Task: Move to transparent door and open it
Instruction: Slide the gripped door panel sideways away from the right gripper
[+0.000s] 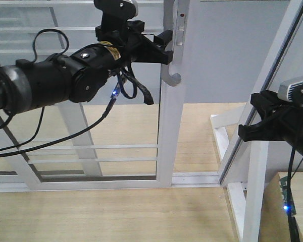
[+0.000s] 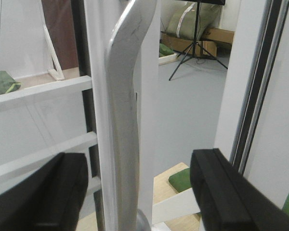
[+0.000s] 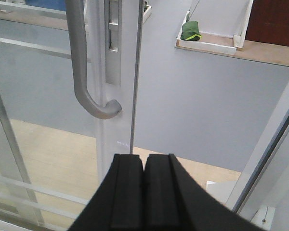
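The transparent door (image 1: 170,126) is a glass panel in a white frame with thin white horizontal bars. Its curved grey handle (image 1: 172,75) hangs beside a lock plate (image 1: 181,30). My left gripper (image 1: 166,46) is open at the handle's lower part. In the left wrist view the handle (image 2: 125,120) stands between the two black fingers (image 2: 224,192) without visible contact. My right gripper (image 1: 244,132) is shut and empty, low to the right of the door. In the right wrist view its closed fingers (image 3: 130,192) point at the door edge below the handle (image 3: 80,67) and lock plate (image 3: 113,43).
A slanted white jamb post (image 1: 272,75) stands to the right of the gap. A floor track (image 1: 192,177) runs along the wood floor. A low white frame (image 1: 221,128) lies behind the gap. A green bag (image 3: 190,31) and a tripod (image 2: 195,41) stand beyond on grey floor.
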`<state>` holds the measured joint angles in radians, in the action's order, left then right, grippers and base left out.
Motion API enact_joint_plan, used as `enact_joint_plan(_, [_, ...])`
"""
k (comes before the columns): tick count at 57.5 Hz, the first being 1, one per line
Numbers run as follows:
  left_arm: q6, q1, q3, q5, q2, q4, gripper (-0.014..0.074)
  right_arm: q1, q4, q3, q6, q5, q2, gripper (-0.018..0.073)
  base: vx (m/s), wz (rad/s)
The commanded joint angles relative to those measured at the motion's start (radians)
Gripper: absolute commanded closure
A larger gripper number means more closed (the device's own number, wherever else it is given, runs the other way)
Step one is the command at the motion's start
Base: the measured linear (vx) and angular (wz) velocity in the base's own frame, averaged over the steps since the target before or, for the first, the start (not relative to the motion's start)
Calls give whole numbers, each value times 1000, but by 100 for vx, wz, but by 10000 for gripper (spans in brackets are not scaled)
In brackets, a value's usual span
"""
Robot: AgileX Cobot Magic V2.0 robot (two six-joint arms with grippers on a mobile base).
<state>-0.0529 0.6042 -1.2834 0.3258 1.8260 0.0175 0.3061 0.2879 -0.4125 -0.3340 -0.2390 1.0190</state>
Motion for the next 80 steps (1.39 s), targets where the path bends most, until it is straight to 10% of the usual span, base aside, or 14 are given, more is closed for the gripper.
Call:
enact_joint_plan(1, [-10,5,-107,28,-7,-11,27,-5,-5,-28,-11,-89,-16,563,0,0])
enact_joint_plan(44, [-8,-8,-450,-112,231,-73,62,-5,-5,-28,-14,-59,-16,559,0,0])
enact_joint_plan(80, [-4,-39,-472,-158,233,-141,605,-5,-6,-28,-14,-18,-16,559,0,0])
